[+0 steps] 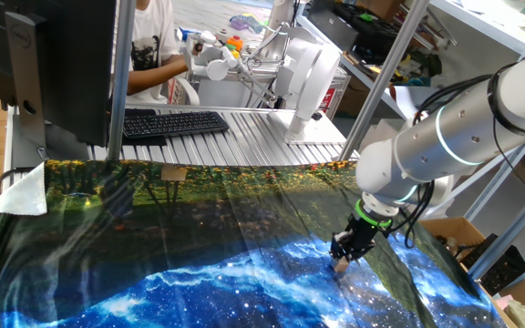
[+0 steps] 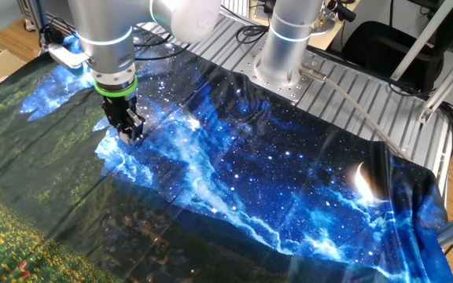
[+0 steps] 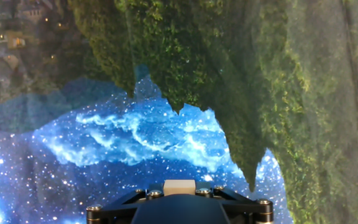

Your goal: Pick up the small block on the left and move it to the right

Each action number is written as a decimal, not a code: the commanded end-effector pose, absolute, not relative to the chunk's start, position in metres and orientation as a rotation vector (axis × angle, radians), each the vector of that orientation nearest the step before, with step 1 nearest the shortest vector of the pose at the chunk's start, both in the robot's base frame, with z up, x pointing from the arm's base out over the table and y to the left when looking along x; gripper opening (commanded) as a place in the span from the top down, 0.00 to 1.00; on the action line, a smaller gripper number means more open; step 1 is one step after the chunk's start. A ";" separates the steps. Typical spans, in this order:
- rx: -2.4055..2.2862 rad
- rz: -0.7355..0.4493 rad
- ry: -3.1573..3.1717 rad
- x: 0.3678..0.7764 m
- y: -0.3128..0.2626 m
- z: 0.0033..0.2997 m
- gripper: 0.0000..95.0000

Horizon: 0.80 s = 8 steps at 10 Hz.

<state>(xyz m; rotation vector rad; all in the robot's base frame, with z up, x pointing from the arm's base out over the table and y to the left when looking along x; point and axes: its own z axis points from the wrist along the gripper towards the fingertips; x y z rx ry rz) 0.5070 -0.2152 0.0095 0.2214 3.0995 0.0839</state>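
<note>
Item: gripper [image 3: 179,202]. Black two-finger unit, nearest the hand camera, filling the bottom edge of that view with a row of screw heads along its frame. Jaws closed on the small block [image 3: 179,186], a pale tan cube whose top face shows just above the frame, centred.

Item: small block, as seen from one fixed view [image 1: 342,265]. A tan speck at the fingertips of the gripper [image 1: 346,252], held low over the cloth; contact with the cloth cannot be told. In the other fixed view the block is too small to make out between the fingers of the gripper [image 2: 130,130].

Item: printed cloth [image 2: 289,189]. Covers the table beneath the gripper. Blue starry galaxy pattern directly under and around the gripper; dark green forest pattern on the part farther from it, wrinkled in places.

Item: robot arm [image 1: 445,137]. White and silver segments with a green-lit ring just above the gripper.

Item: arm base column [image 2: 288,43]. Stands on a ribbed metal plate, beyond the gripper at the cloth's edge.

Item: black keyboard [image 1: 173,122]. On the ribbed metal surface, well apart from the gripper, past the cloth's far edge.

Item: monitor [image 1: 57,64]. Dark, just beside the keyboard.
</note>
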 end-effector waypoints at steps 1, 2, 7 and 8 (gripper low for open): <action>0.212 0.086 3.101 0.504 -0.216 0.022 1.00; 0.211 0.090 3.104 0.503 -0.216 0.027 1.00; 0.236 0.100 3.115 0.501 -0.205 0.050 1.00; 0.249 0.093 3.122 0.502 -0.196 0.056 1.00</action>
